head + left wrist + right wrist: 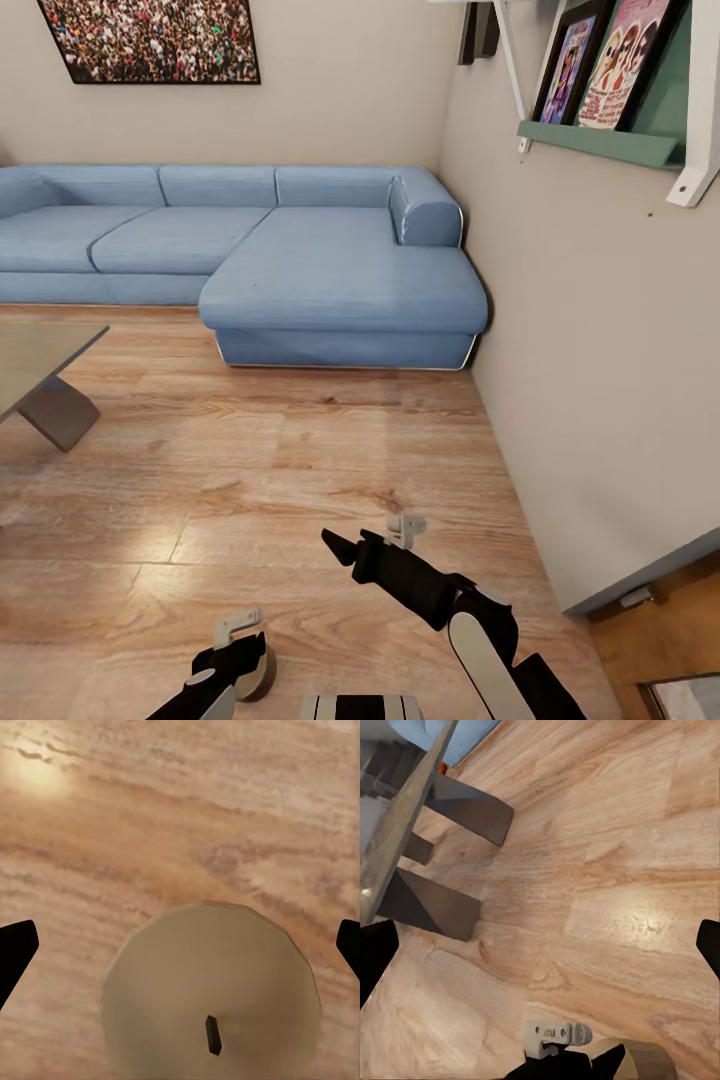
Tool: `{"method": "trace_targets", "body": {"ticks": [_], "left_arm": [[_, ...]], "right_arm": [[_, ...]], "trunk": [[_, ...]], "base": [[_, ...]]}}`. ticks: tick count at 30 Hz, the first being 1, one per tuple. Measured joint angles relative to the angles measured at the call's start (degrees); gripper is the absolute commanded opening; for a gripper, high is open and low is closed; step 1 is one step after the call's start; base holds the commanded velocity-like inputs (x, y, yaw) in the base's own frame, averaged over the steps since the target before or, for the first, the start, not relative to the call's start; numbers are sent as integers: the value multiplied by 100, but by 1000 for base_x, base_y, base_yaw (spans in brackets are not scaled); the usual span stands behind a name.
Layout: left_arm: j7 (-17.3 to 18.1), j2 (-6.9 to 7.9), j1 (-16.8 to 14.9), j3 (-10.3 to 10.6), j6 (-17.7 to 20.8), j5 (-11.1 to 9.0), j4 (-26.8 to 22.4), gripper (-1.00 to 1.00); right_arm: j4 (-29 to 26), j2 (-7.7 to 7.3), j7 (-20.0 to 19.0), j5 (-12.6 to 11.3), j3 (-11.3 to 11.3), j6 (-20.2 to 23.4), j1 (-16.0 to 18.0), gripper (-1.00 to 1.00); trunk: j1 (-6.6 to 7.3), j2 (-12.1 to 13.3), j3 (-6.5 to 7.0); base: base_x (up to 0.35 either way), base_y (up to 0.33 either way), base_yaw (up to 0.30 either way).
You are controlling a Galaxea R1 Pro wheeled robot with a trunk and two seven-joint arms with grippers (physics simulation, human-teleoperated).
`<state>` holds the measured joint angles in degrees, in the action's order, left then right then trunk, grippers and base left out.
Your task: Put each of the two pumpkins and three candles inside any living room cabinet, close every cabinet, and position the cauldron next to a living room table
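Observation:
A stubby whitish candle with a dark wick stands on the wooden floor, seen from straight above in the left wrist view. My left gripper hangs over it, open, with a black fingertip well clear of it on each side. In the head view the candle sits beside the left gripper at the bottom edge. My right gripper is open above bare floor, nothing in it. A corner of the grey coffee table shows at the left. A small orange speck lies beyond the table; I cannot tell what it is.
A blue corner sofa fills the back, against the beige wall on the right. A green shelf with pictures hangs high on that wall. The table's blocky legs stand well away from my arms. A doorway gap opens at the lower right.

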<state>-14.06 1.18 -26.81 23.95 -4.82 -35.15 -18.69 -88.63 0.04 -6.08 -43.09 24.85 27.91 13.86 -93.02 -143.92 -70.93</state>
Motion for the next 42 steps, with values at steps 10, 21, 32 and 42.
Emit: {"method": "trace_targets", "body": {"ticks": [10, 21, 32, 42], "left_arm": [[5, 0, 0, -1, 5, -2, 3, 100], [18, -39, 2, 4, 8, 13, 10, 100], [32, -70, 2, 1, 9, 16, 10, 100], [37, -71, 1, 5, 2, 31, 4, 100]], "right_arm": [[-3, 10, -437, 8, -27, 3, 0, 100], [5, 4, -434, 7, -28, 4, 0, 100], [6, 4, -434, 7, -33, 4, 0, 100], [9, 4, -434, 7, -29, 4, 0, 100]], "trunk": [[-13, -6, -110], [-26, -13, -222], [-34, -17, -288], [-41, -22, -354]], "base": [[0, 0, 0], [0, 0, 0], [0, 0, 0], [0, 0, 0]]}}
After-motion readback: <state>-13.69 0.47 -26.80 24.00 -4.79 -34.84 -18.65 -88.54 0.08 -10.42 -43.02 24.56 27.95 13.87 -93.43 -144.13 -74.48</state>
